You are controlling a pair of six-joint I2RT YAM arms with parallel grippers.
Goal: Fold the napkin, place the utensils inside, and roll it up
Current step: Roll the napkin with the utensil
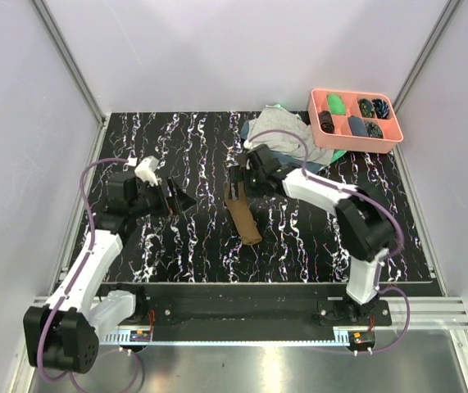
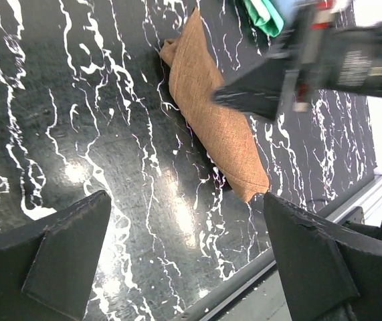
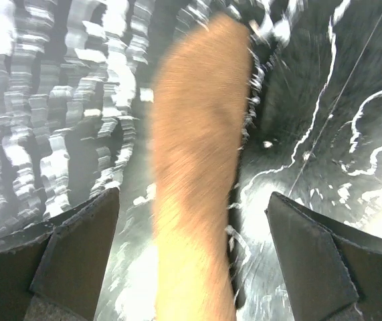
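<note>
Top view: rolled napkin [image 1: 244, 219] lies on the black marbled tabletop [image 1: 176, 246], far end beneath your open right claw [image 1: 235, 187]; open left claw [image 1: 180, 201] stands apart. Left wrist: napkin ahead, untouched. Right wrist: napkin between the spread fingers [image 3: 70, 261], blurred.

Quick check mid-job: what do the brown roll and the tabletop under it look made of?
The napkin is probably coarse woven cloth, burlap-like and matte; the weave grain and the soft rounded roll show in the left wrist view. The tabletop looks hard, smooth and glossy, black with white veining, and light glares off it. Whether it is real stone or printed laminate, I cannot tell.
</note>
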